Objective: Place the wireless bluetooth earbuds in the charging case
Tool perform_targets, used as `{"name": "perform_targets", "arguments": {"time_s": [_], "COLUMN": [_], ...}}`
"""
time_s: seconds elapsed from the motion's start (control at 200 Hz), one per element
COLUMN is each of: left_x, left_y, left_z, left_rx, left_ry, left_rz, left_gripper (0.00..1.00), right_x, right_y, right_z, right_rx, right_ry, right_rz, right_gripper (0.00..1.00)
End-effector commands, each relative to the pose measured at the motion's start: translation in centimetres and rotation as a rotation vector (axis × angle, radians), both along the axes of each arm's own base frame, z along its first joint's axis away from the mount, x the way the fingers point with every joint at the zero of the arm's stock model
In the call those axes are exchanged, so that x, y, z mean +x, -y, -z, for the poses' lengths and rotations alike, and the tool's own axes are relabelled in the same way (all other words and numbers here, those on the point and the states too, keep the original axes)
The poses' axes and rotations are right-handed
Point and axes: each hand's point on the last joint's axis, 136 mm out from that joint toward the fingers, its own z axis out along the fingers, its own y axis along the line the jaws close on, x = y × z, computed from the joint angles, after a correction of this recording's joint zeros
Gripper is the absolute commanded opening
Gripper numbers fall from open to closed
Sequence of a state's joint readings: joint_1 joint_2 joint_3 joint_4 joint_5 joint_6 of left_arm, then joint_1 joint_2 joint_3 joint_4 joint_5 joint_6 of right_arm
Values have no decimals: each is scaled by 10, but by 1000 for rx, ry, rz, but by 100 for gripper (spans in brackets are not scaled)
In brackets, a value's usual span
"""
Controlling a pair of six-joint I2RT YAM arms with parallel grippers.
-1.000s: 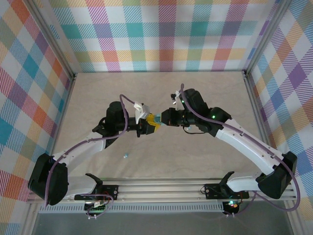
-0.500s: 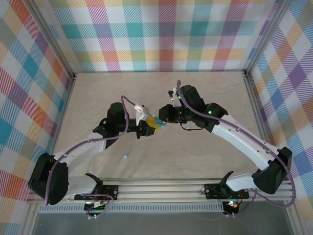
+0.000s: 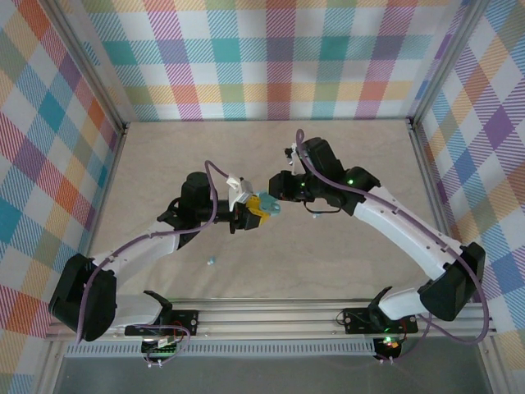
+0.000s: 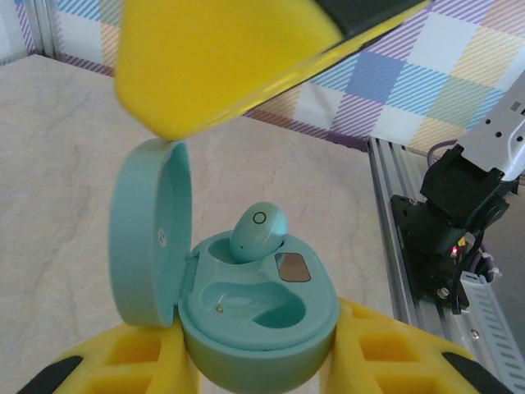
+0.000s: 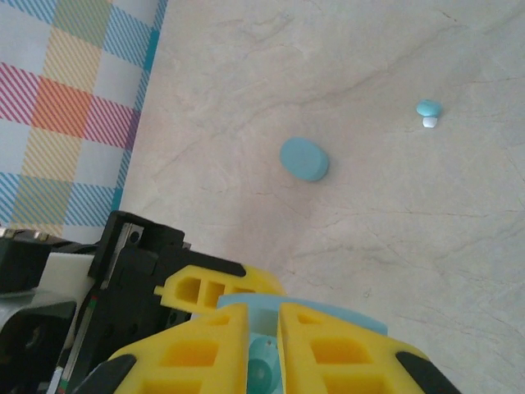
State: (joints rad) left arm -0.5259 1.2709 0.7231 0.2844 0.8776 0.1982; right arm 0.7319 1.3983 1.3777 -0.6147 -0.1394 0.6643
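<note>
**Top external:** The table [image 3: 344,156] is pale beige and marbled. Plaid walls [image 3: 271,57] in orange, teal, purple and yellow stand on three sides. An aluminium frame [image 3: 267,121] runs along the wall foot, and a slotted rail [image 3: 271,313] lies at the near edge. Both arms meet mid-table. The left gripper [image 3: 256,210] pinches the charging case [image 3: 265,203]. The right gripper [image 3: 277,191] sits just beside the case on its right, and its jaw state cannot be told here. A loose earbud [image 3: 212,262] lies on the table well apart from the case, toward the arm bases and to the left.

**Left wrist:** The case is open, clamped low on both sides by yellow fingers [image 4: 385,357]. The lid [image 4: 146,238] stands upright, hinged on the case's left. A seated earbud [image 4: 258,229] is tilted in the far pocket, not fully down. A small ring is printed on the bud. A brown rectangular pad sits beside it, and a gold pin shows in the near pocket. A right finger [image 4: 217,61] hangs above the case, apart from the bud. A black arm mount [image 4: 447,217] with a red light is to the case's right.

**Right wrist:** The right gripper's fingertips [image 5: 197,353] are nearly together, leaving a narrow slit. Teal shows in the slit, but whether anything is pinched cannot be told. The pale-blue case edge is just past the tips. Beyond the charging case a closed case [image 5: 304,158] lies on the table. A white-tipped earbud [image 5: 428,109] lies farther right. A plaid wall is at the upper left.
</note>
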Motion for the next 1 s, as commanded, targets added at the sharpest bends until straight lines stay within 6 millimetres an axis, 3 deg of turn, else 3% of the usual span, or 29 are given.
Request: {"name": "perform_targets", "arguments": {"time_s": [0.0,0.32,0.53,0.775,0.995], "left_x": [-11,4,12,19,24], "left_y": [7,11,15,14,13], "left_z": [-24,-17,-13,-10,-6], "left_rx": [-64,-44,-42,-32,-20], "left_ry": [81,17,-19,-29,-25], "left_rz": [80,42,27,-12,-32], "left_gripper": [8,7,7,6,6], "right_x": [2,-5,-17,-38,-40], "right_y": [4,17,33,56,41], "right_z": [15,-19,-28,-9,7], "right_rx": [-54,-35,-34,-30,-26], "right_ry": [-31,8,-8,-115,-201], "right_rz": [-8,13,43,142,147], "right_gripper": [20,32,34,22,22]}}
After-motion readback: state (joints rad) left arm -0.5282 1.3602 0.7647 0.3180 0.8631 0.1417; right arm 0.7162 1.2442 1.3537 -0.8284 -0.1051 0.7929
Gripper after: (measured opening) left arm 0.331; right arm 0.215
